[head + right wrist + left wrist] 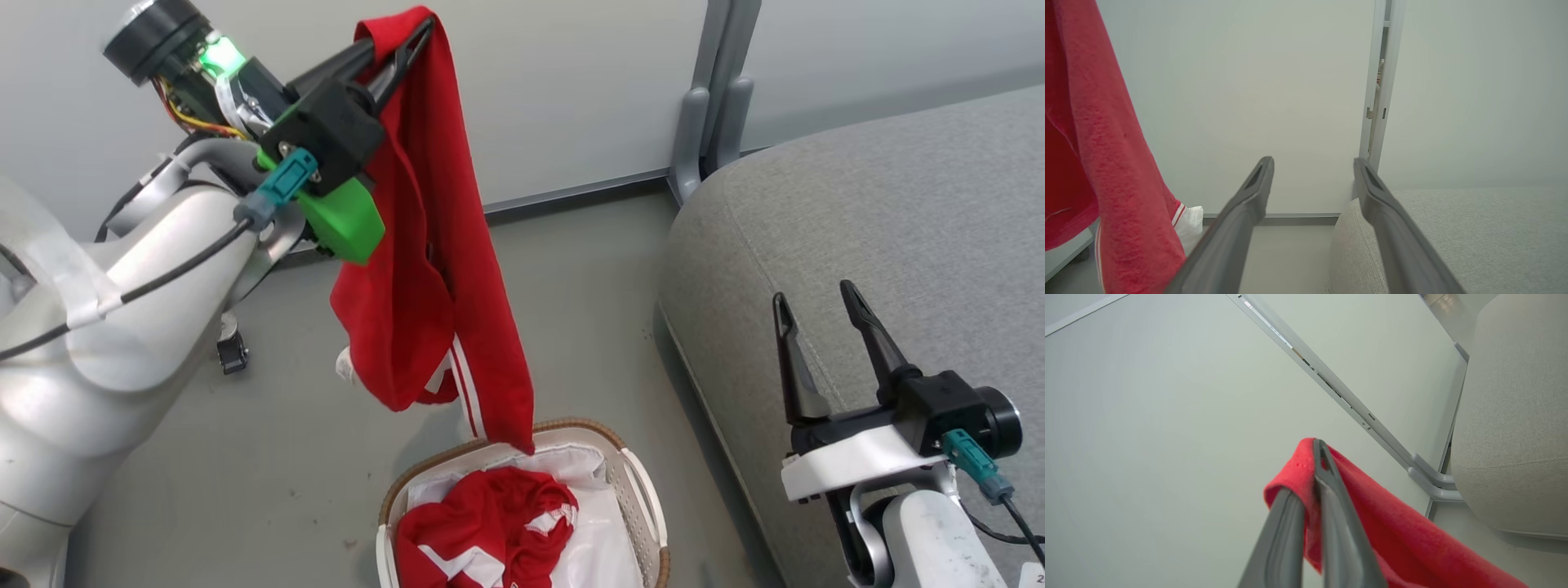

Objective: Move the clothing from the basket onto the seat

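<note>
My left gripper (pixel 418 33) clamped on top fold of limp red white-striped sports garment (pixel 433 286), hanging over white perforated plastic basket (pixel 645 490) | second red garment (pixel 486 523) lies inside | grey woven-fabric seat (pixel 857 229) alongside | right gripper (pixel 816 292) apart, empty | judged light, floppy: pinch a bunched fold.

Pale wall panels (pixel 571 82) w/ grey post (pixel 715 106), grey floor (pixel 584 294)

The hanging garment (pixel 457 245) is soft red cloth with a faintly fuzzy, matt nap. The crumpled garment (pixel 482 523) looks the same. The basket (pixel 645 498) is smooth white plastic, slightly glossy, with a brown woven rim, and is lined by a thin white sheet (pixel 604 555). The seat (pixel 857 220) is grey woven fabric, coarse and matt. The left arm (pixel 122 327) has a pale, glossy shell. The floor (pixel 588 286) is smooth and matt.
</note>
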